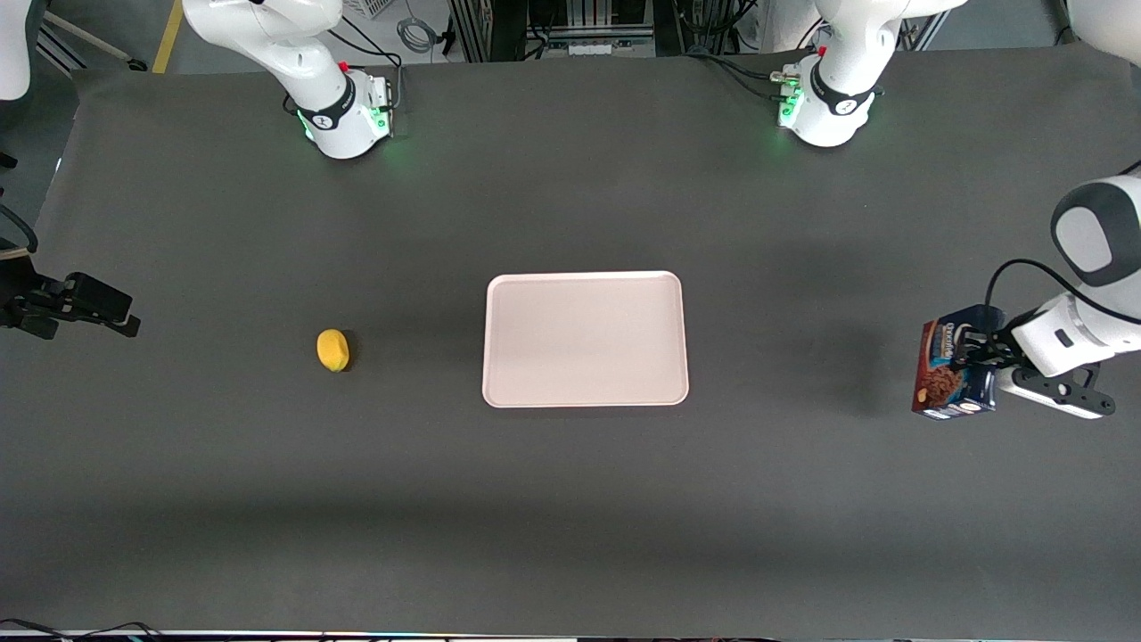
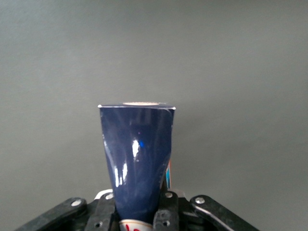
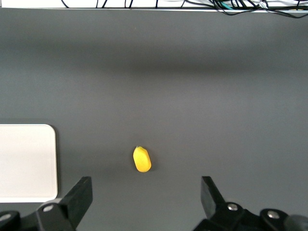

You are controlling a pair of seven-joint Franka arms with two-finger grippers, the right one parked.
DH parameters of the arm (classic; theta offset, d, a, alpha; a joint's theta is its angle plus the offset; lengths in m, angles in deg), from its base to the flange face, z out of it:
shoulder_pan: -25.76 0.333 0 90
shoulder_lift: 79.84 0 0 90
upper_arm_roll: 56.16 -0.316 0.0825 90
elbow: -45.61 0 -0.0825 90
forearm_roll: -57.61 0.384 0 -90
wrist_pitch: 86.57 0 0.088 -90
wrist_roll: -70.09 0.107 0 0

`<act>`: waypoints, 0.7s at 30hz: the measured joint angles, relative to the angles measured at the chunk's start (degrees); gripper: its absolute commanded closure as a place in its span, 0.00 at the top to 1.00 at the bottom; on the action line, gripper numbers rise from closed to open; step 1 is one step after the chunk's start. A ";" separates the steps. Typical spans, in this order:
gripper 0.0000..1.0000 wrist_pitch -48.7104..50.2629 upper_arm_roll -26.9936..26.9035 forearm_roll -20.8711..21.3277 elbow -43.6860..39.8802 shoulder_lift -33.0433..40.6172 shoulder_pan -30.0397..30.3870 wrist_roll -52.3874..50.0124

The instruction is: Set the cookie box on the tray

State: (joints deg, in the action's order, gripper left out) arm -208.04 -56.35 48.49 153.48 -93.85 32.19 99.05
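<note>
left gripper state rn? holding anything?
Left gripper: shut on the cookie box, at the working arm's end of the table, well short of the tray.

White left arm with grey joint cap, black cable, apparently black-fingered end effector [image 1: 976, 355].

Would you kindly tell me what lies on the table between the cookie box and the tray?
Nothing: the front view shows only bare dark table between the cookie box, held in the gripper toward the working arm's end, and the tray.
</note>
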 measured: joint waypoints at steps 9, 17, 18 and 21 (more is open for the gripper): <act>0.12 6.50 6.25 1.27 -2.23 4.62 -3.74 -19.52; 0.12 11.05 14.25 2.53 -7.86 5.29 -6.75 -39.44; 0.12 11.09 15.54 3.53 -8.26 5.29 -6.96 -41.78; 0.12 11.10 19.20 6.44 -8.95 5.18 -7.37 -48.73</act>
State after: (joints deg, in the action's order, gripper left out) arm -196.94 -37.15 54.93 144.53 -88.67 24.83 50.32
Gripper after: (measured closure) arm 0.740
